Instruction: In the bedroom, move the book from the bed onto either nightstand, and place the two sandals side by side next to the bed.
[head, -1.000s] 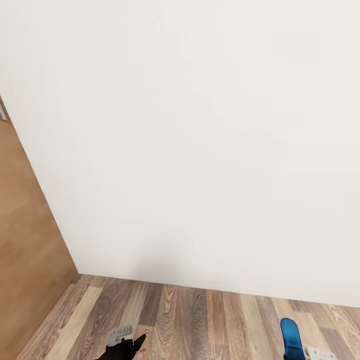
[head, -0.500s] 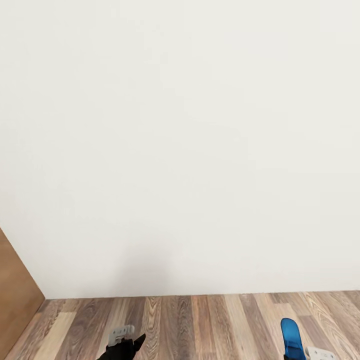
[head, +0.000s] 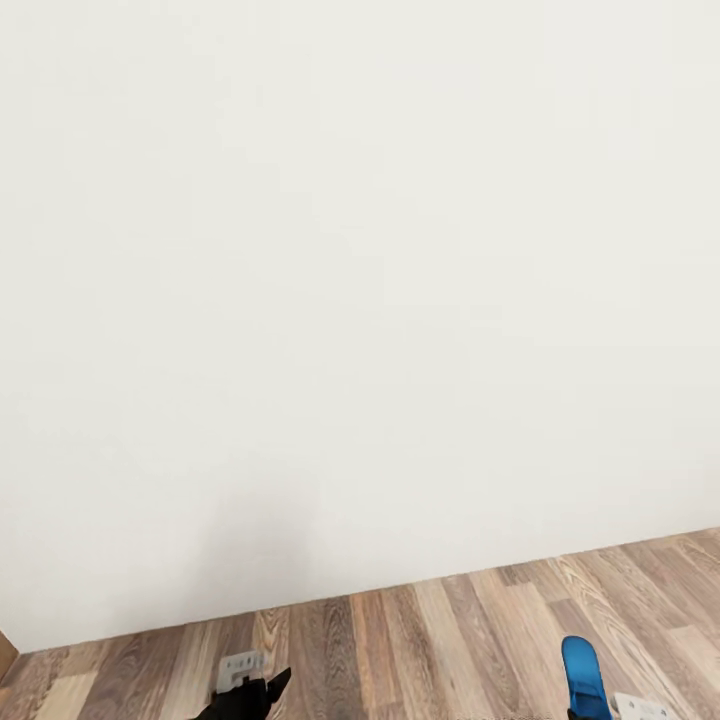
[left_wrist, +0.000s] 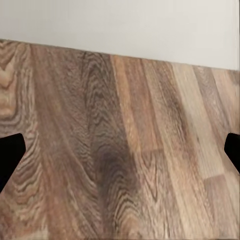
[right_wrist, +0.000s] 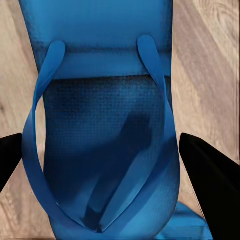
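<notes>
While the robot is facing a corner of the bedroom, a plain white wall (head: 360, 300) is taking up most of the head view, and a strip of wood-plank floor (head: 450, 650) is running along its foot, slanting upward toward the right side of that view. A faint grey shadow is lying on the wall just above the floor line, over the left arm. At the far lower left edge of the head view a small sliver of brown surface (head: 5, 650) is showing, too little to identify. One bright blue sandal (head: 583, 680) is sitting at the lower right of the head view, its rounded end pointing toward the wall, held above the floor by the right gripper (right_wrist: 120, 160); in the right wrist view the sandal's sole and looped straps are lying between the two dark fingertips (right_wrist: 210, 175), which are pressing against its edges on either side, so this gripper is grasping the sandal. The left gripper (head: 250, 690) is hanging at the lower left of the head view, dark with a pale grey bracket beside it, and in the left wrist view its fingertips (left_wrist: 10, 155) are standing wide apart with bare planks between them, carrying nothing.
</notes>
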